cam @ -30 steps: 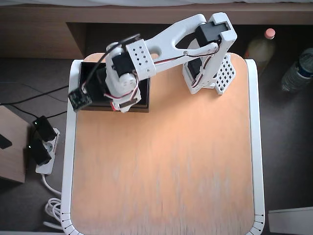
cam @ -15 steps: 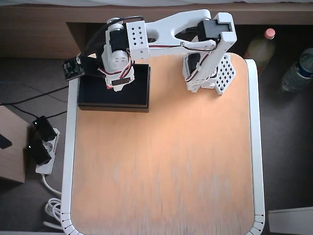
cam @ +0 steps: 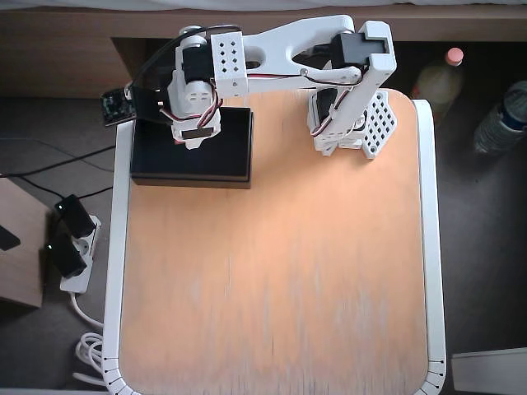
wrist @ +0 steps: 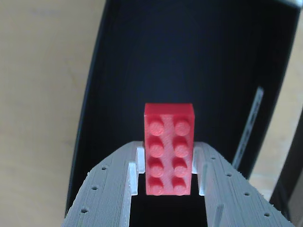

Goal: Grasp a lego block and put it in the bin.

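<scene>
In the wrist view the red lego block is clamped between my gripper's two grey fingers, studs facing the camera. It hangs over the dark inside of the black bin, whose pale label strip shows on the right rim. In the overhead view the bin sits at the table's far left corner. My gripper reaches over its left half. The arm hides the block in the overhead view.
The arm's base stands at the back right of the orange table. Two bottles stand off the table to the right. A power strip and cables lie on the floor to the left.
</scene>
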{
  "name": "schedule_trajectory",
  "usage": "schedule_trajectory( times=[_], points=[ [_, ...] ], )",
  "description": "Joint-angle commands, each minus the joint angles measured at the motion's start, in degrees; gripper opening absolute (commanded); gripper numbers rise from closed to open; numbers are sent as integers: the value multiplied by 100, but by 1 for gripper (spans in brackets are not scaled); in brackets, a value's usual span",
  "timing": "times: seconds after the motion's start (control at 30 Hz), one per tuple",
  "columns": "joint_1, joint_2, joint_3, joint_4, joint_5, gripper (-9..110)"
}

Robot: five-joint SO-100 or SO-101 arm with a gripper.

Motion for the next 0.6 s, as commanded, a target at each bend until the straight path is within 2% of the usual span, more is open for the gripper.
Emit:
schedule_trajectory(
  times=[0.0,0.43,0.57],
  points=[
    [176,53,-26,-352,70,0],
    [272,9,167,-352,343,1],
    [272,9,246,-352,422,5]
  ],
)
